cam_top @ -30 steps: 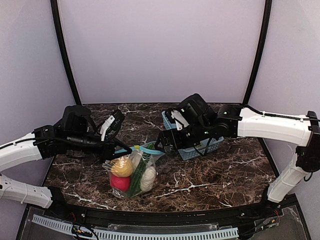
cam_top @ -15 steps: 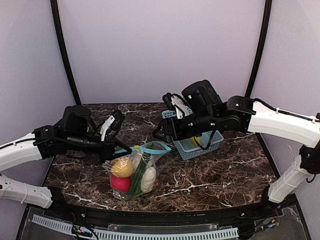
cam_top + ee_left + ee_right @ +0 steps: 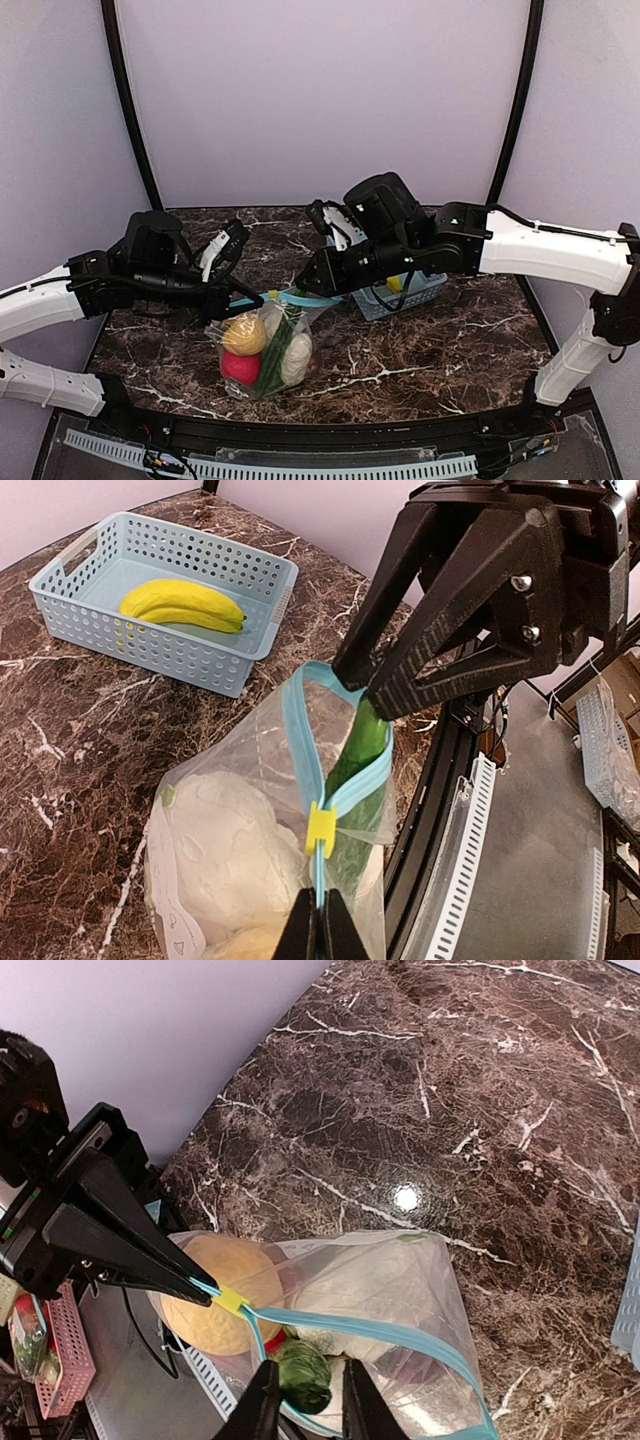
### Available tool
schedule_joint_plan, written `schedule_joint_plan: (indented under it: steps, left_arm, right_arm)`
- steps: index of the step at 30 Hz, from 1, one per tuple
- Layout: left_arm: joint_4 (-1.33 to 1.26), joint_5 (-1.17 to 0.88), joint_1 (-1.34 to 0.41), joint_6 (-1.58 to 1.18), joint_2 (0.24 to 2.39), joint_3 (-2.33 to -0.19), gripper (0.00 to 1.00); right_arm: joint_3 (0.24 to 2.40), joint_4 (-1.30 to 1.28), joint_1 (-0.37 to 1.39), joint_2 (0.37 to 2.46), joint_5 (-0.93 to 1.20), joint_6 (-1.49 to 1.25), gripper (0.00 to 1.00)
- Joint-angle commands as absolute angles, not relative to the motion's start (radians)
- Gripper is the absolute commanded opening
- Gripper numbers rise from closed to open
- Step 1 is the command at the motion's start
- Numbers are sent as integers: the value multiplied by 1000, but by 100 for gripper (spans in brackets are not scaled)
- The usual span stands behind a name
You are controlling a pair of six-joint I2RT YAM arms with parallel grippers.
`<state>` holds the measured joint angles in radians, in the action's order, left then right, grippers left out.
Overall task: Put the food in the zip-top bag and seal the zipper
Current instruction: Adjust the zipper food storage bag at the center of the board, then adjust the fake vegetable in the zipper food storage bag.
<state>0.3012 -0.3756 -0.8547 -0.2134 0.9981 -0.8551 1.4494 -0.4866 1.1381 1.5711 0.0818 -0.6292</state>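
Dark marble worktop [image 3: 450, 350], white-veined. Light blue lattice basket [image 3: 402, 304] standing on it, rear right of centre. Plain lilac walls [image 3: 320, 100]. Black frame posts [image 3: 128, 100] at rear corners.

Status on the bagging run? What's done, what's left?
Done: orange, cauliflower and red apple sit inside the bag.
In hand: the left gripper has its jaws shut on the zipper beside the yellow slider. The right gripper has its jaws around the cucumber tip poking out of the mouth; grip unclear.
Left: banana lies in the basket, and the zipper is unsealed.
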Motion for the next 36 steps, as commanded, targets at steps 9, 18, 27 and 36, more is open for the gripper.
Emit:
schedule_joint_plan:
  steps: [9,18,27,36]
  left_arm:
    - [253,-368,-853,-213,970,-841,1]
    - [241,-353,-854,-214,964,-841,1]
    - [231,-346,-854,-217,953,-841,1]
    - [218,-342,-852,-220,961,-841,1]
  right_arm:
    - [1418,-491,1152,1632,85,-657,0]
    - [1393,-538,1151,1669,65,-681,0]
    - [1383,-526,1158,1699,98,-655,0]
    - [1408,-497,1183,1751,129,-644,0]
